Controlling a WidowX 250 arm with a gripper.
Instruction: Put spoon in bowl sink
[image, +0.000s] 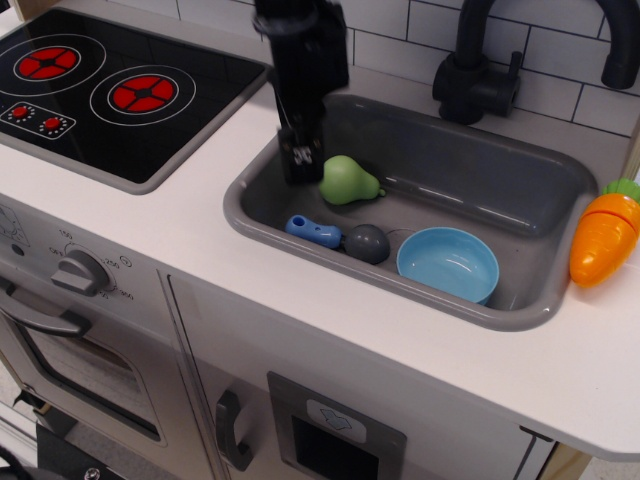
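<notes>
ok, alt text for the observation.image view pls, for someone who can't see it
A black gripper hangs over the left end of a grey toy sink, above a blue-handled spoon lying on the sink floor. A light blue bowl sits right of the spoon, a green pear behind it.

You can read no brand name or word here except "OFF" by the oven knob. Small numerals ring the oven knob (84, 272) on the front panel, with "150" and "250" only roughly legible. The remaining figures there are too small to read.
</notes>
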